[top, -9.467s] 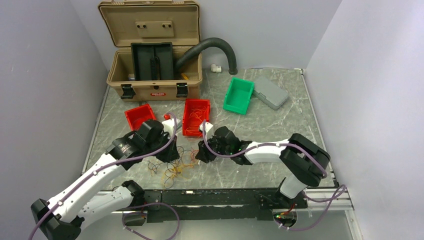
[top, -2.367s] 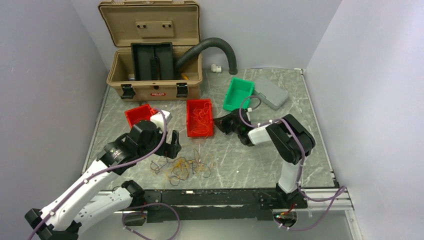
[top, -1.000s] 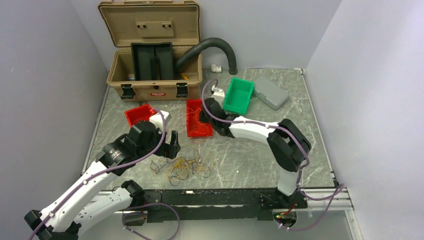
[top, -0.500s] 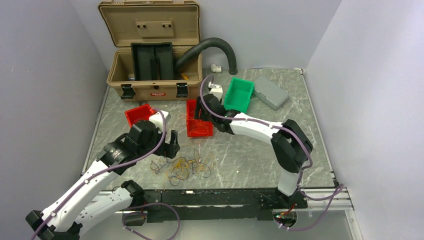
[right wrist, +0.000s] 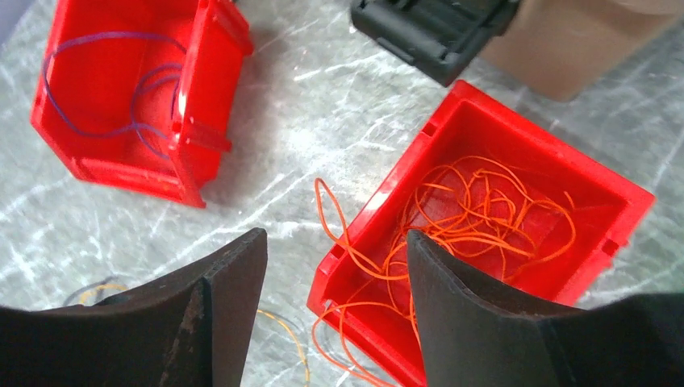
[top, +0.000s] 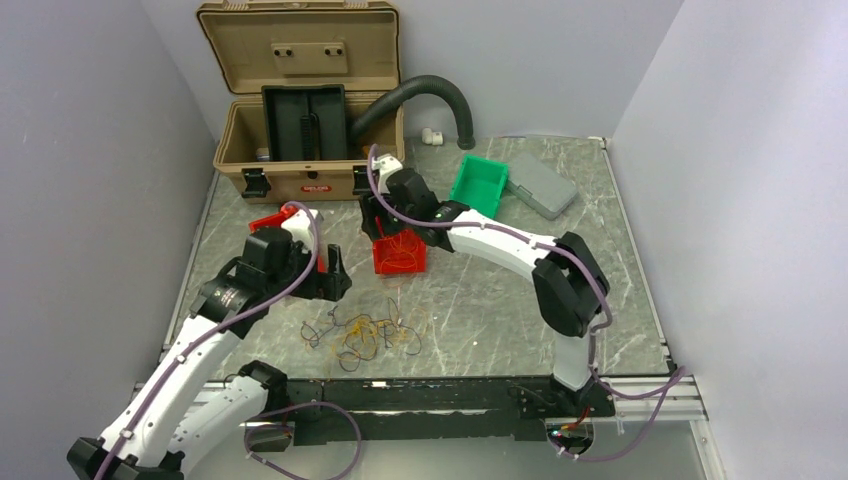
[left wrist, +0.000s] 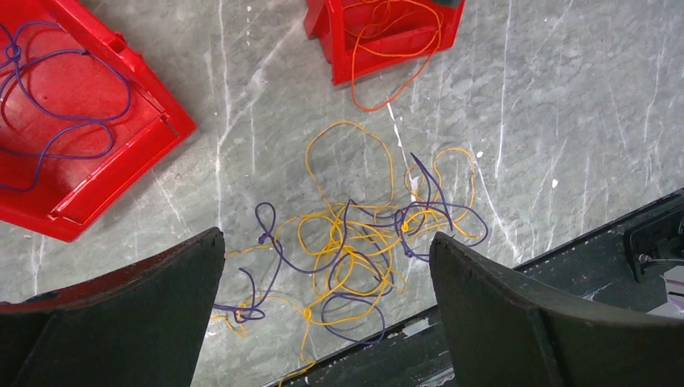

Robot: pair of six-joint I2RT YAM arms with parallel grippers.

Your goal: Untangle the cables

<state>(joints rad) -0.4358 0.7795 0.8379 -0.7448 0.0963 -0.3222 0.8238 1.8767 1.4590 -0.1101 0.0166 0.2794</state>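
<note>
- Sorting by colour looks to be the step in hand; every place below is given from the orange-wire bin (top: 400,268).
- The left gripper (top: 335,272) hangs to the left of that bin with its jaws spread wide and nothing in them, above the loose cables (left wrist: 347,258) on the table at the bin's near side.
- To do it well, I would bring it down on one free purple loop at the pile's left edge, not on the knotted middle. Pinch a single strand and lift slowly so the yellow-orange ones slide off.
- The right gripper (right wrist: 335,258) hovers over the bin's left rim, fingers parted and gripping nothing. One orange loop (right wrist: 327,210) droops over that rim and could snag, so tuck it in first.
- The right gripper could then pin the pile while the left one pulls.
- Counted: two red bins, the second red bin (left wrist: 97,173) lying left of the orange-wire bin with purple strands (left wrist: 12,55) inside.
- One loose tangle, in two colours. The strands cross too much to count, perhaps half a dozen.
- One mass of orange strands (right wrist: 476,214) inside the orange-wire bin.
- One tan toolbox (top: 310,182) stands open behind the bin, and one black hose (top: 420,90) runs out of it.
- One green bin (top: 470,205) to the right of the orange-wire bin, and one grey case (top: 541,184) further right.
- Two grippers, both slack.
</note>
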